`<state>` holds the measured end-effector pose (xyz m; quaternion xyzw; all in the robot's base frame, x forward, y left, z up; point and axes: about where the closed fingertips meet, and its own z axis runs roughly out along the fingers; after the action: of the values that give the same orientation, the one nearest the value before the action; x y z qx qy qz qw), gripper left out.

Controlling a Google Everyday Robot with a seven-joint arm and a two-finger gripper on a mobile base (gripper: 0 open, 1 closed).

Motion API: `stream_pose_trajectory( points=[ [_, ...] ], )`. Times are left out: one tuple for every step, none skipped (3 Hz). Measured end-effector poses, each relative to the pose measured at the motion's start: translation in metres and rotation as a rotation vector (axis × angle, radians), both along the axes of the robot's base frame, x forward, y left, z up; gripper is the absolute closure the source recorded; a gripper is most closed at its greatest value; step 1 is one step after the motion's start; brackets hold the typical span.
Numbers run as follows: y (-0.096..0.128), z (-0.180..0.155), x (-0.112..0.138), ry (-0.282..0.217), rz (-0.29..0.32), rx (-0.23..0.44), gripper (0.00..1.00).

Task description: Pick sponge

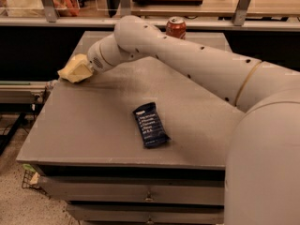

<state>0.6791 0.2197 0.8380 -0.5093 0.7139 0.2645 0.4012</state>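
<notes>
My gripper (74, 70) is the cream-yellow blocky end of my white arm (187, 60). It is low over the far left edge of the grey table (93, 125). A pale yellow foam sponge shows at my gripper's fingers, on the table's far left edge. I cannot tell whether anything is held in the gripper.
A dark blue snack bar wrapper (150, 124) lies flat in the middle of the table. A red soda can (176, 27) stands at the back edge behind my arm. A counter with posts and bags runs along the back. Drawers sit below the table's front edge.
</notes>
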Motion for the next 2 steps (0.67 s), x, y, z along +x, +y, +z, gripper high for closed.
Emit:
stream_pose_trajectory(
  points=[
    [-0.017,0.008,0.005,-0.017,-0.035,0.013,0.68],
    [-0.067,0.043,0.012,-0.094,-0.111,0.03,0.98]
  ],
)
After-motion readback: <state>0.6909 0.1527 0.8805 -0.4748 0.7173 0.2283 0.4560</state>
